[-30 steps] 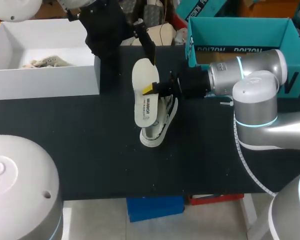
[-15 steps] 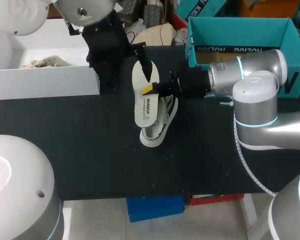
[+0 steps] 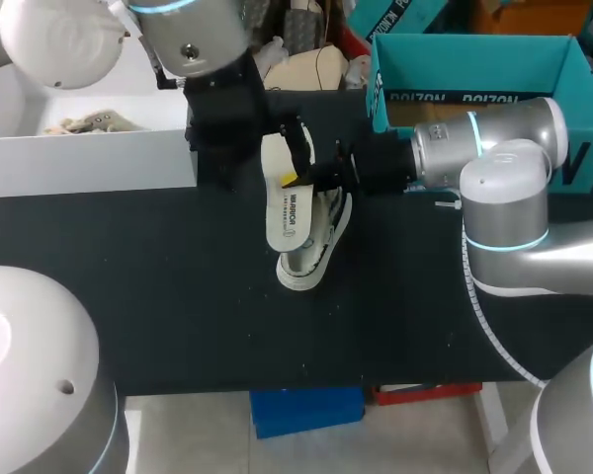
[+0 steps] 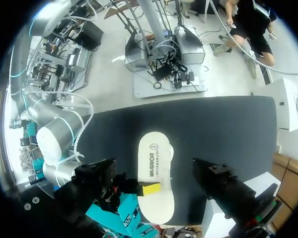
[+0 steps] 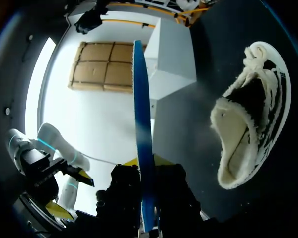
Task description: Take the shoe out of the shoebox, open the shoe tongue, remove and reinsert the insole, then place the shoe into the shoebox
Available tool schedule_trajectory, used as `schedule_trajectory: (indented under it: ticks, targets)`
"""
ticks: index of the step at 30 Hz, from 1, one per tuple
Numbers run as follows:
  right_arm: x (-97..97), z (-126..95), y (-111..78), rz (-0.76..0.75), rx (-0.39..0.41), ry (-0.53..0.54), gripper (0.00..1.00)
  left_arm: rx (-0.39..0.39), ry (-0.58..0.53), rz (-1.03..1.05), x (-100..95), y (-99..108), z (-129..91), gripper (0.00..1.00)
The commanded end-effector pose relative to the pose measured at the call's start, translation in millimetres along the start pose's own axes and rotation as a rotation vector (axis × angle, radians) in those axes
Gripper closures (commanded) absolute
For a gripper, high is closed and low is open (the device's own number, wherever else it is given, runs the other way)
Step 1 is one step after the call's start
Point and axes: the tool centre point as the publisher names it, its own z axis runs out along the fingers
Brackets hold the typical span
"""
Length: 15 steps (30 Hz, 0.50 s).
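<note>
The white insole (image 3: 285,202) is held flat above the table, and my right gripper (image 3: 298,179) is shut on its side. In the right wrist view the insole (image 5: 141,129) shows edge-on with a blue underside, clamped between the fingers of the right gripper (image 5: 146,176). The white knitted shoe (image 3: 314,252) lies on the black table just below the insole, its mouth (image 5: 241,119) open. My left gripper (image 3: 293,148) hangs open at the insole's far end. Its black fingers (image 4: 216,178) stand wide on either side of the insole (image 4: 156,168) without touching it.
A white open shoebox (image 3: 89,148) with crumpled paper inside stands at the back left, close behind my left arm. A teal box (image 3: 474,49) stands at the back right behind my right arm. Black table surface (image 3: 178,296) extends toward the front edge.
My left arm has come down and to the right, bringing its open fingers over the insole's far end. My right gripper, the insole and the shoe have not moved.
</note>
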Motion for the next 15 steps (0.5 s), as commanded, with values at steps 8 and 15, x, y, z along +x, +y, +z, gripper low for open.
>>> schedule_trajectory:
  ticks: [8,15]
  targets:
    - [-0.3,1.6,-0.1,0.000,-0.002,-0.001,1.00,0.013,0.041,0.001,-2.9,12.0,21.8,0.00]
    - [-0.3,1.6,-0.1,0.000,-0.002,-0.001,1.00,0.012,0.047,0.001,-2.6,21.6,20.0,0.00]
